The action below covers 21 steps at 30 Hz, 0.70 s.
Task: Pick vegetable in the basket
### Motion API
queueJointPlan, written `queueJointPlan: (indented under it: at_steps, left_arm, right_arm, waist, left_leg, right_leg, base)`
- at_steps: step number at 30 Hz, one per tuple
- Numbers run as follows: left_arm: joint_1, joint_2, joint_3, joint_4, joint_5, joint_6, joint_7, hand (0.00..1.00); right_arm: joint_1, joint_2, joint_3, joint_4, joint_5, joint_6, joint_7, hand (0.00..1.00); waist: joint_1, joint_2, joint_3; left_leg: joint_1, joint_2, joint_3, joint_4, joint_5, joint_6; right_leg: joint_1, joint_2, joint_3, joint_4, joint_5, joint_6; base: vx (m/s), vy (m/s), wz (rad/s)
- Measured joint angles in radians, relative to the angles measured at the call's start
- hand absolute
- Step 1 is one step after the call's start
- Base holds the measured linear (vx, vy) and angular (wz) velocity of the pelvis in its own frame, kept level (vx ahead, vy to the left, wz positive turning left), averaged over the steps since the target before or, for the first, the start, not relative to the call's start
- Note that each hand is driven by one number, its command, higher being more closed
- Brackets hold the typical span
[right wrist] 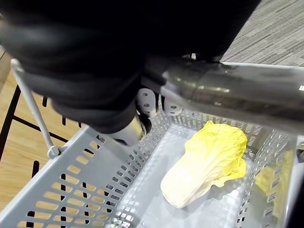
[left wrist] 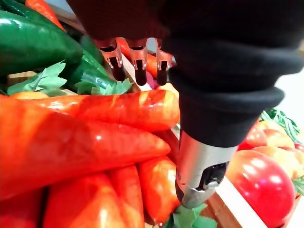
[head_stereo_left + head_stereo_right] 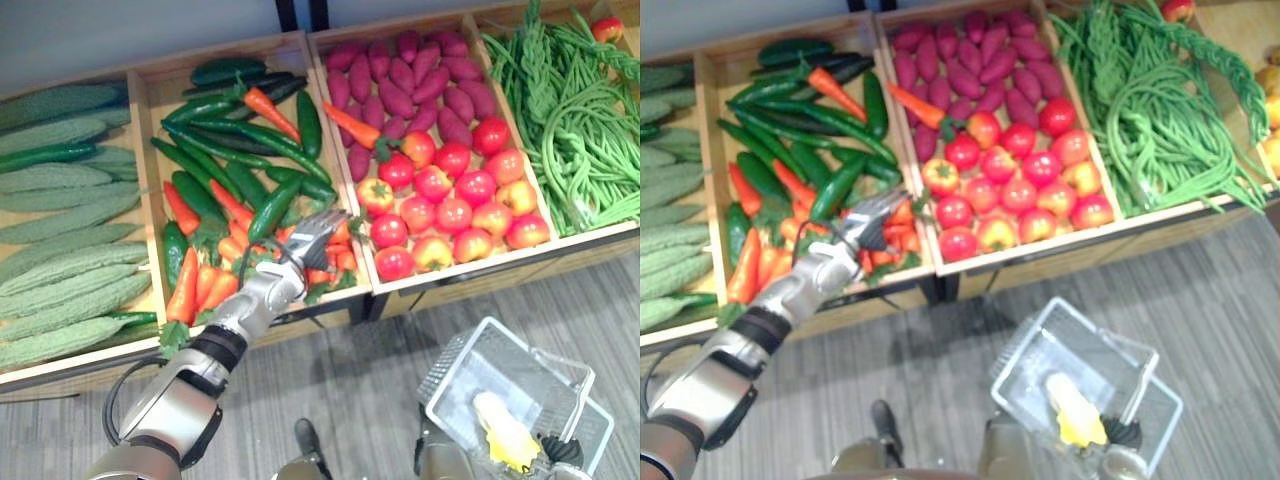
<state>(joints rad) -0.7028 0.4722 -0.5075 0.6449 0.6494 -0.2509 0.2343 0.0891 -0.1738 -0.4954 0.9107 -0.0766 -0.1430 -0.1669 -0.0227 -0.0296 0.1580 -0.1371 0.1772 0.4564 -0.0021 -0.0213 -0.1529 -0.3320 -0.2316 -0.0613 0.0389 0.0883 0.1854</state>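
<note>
Over the front of the crate (image 3: 148,180) of cucumbers (image 3: 275,205) and carrots (image 2: 95,137), the left hand (image 3: 305,245) is hovering with its fingers (image 2: 139,66) straight and spread, holding nothing. The carrots are lying in a heap right beneath its palm, near the crate's front edge, and whether the thumb is touching them cannot be told. Tomatoes (image 3: 450,215) are sitting in the next crate, just beside the hand. Down by the robot's right side, the right hand (image 1: 109,95) is carrying the basket (image 3: 450,370) above the floor (image 3: 350,380), its fingers wrapping round the handle (image 1: 237,90). A cabbage (image 1: 206,164) is lying on its side on the basket's bottom, well apart from the carrots.
</note>
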Motion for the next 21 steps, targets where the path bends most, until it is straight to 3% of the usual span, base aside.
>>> queueJointPlan:
  at_steps: [17, 18, 21]
  left_arm:
    - [-0.011, -0.021, 0.016, 0.066, 0.001, 0.025, 0.025, 0.00]
    - [-0.011, -0.021, 0.019, 0.071, 0.001, 0.027, 0.025, 1.00]
    - [-0.011, -0.023, 0.042, 0.080, 0.001, 0.042, 0.027, 1.00]
  right_arm:
    - [-0.008, 0.000, 0.033, -0.027, 0.000, -0.001, -0.003, 1.00]
    - [-0.008, 0.000, 0.033, -0.027, 0.000, -0.001, -0.003, 1.00]
    - [-0.008, 0.000, 0.034, -0.027, 0.000, -0.001, -0.003, 1.00]
  waist:
    - [0.003, -0.010, 0.008]
    - [0.003, -0.010, 0.008]
    - [0.003, -0.010, 0.008]
  left_leg:
    - [-0.031, 0.008, 0.000, 0.013, 0.000, 0.000]
    - [-0.031, 0.008, 0.000, 0.013, 0.000, 0.000]
    - [-0.032, 0.008, -0.002, 0.015, 0.000, 0.000]
  right_leg:
    - [-0.029, 0.004, 0.003, 0.002, 0.012, 0.001]
    - [-0.029, 0.004, 0.003, 0.002, 0.012, 0.001]
    - [-0.029, 0.003, 0.002, 0.002, 0.012, 0.001]
  base:
    - [0.00, -0.001, 0.00]
    - [0.00, 0.000, 0.00]
    - [0.00, 0.000, 0.00]
